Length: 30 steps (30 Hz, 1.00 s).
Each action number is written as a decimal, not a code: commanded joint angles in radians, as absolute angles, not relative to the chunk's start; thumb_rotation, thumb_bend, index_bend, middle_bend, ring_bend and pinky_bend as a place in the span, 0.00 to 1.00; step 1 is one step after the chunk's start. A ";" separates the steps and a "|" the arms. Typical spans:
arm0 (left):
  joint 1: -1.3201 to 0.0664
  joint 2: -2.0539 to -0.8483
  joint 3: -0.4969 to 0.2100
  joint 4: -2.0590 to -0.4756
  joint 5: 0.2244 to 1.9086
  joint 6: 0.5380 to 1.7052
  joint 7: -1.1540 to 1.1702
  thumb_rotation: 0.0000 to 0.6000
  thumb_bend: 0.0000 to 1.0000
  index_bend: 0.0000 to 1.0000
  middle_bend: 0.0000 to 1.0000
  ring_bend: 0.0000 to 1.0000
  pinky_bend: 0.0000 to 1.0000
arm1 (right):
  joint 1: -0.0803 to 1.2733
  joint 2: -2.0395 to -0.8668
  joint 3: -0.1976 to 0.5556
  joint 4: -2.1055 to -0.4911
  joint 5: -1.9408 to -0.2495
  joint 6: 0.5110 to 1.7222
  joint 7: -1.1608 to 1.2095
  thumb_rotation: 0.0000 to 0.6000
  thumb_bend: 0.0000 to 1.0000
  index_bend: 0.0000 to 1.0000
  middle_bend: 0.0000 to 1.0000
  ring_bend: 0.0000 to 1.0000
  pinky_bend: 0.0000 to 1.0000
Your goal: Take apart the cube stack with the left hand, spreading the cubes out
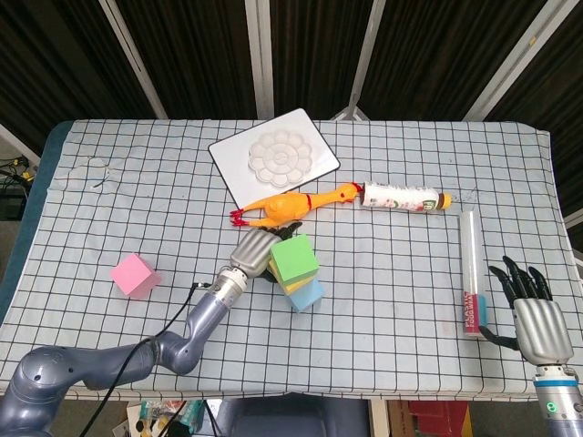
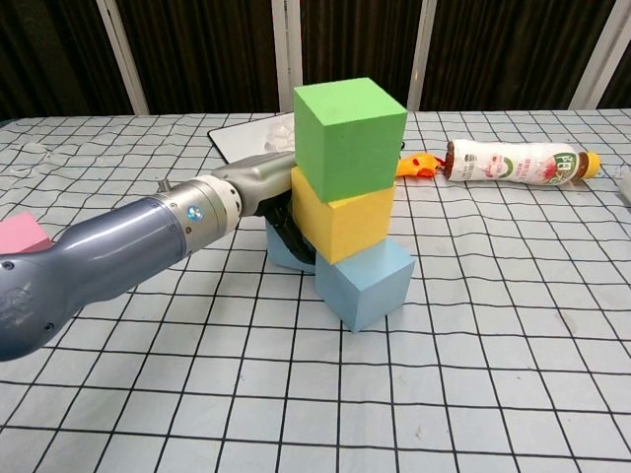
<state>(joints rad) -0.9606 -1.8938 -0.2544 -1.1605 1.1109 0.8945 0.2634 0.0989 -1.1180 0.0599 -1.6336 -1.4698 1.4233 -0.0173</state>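
The cube stack stands mid-table: a green cube [image 1: 294, 259] [image 2: 350, 123] on a yellow cube [image 1: 288, 279] [image 2: 342, 219] on a blue cube [image 1: 309, 296] [image 2: 367, 287]. My left hand [image 1: 256, 249] [image 2: 258, 193] reaches in from the left and wraps a second blue cube at the back of the stack. Its thumb [image 2: 297, 242] lies across the near side of that blue cube, and its fingers are hidden behind the stack. A single pink cube [image 1: 135, 275] [image 2: 20, 233] lies far to the left. Spread and holding nothing, my right hand [image 1: 532, 314] hovers at the front right edge.
Behind the stack lie a rubber chicken [image 1: 290, 206], a white paint palette [image 1: 273, 157] and a bottle on its side [image 1: 406, 197] [image 2: 513, 163]. A long white tube [image 1: 471, 269] lies on the right, close to my right hand.
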 commanded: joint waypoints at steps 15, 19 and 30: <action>-0.838 -1.682 -0.243 -1.378 1.210 1.089 0.284 1.00 0.37 0.13 0.40 0.61 0.65 | 0.098 -1.111 0.051 -1.637 -1.481 1.419 0.001 1.00 0.03 0.14 0.03 0.13 0.05; -0.789 -1.602 -0.213 -1.385 1.278 1.161 0.282 1.00 0.37 0.14 0.40 0.60 0.64 | 0.100 -1.114 0.051 -1.638 -1.478 1.413 -0.007 1.00 0.03 0.14 0.03 0.13 0.05; -0.709 -1.527 -0.118 -1.193 1.436 1.262 0.203 1.00 0.35 0.13 0.40 0.59 0.63 | 0.106 -1.122 0.048 -1.641 -1.477 1.402 -0.028 1.00 0.03 0.14 0.03 0.13 0.05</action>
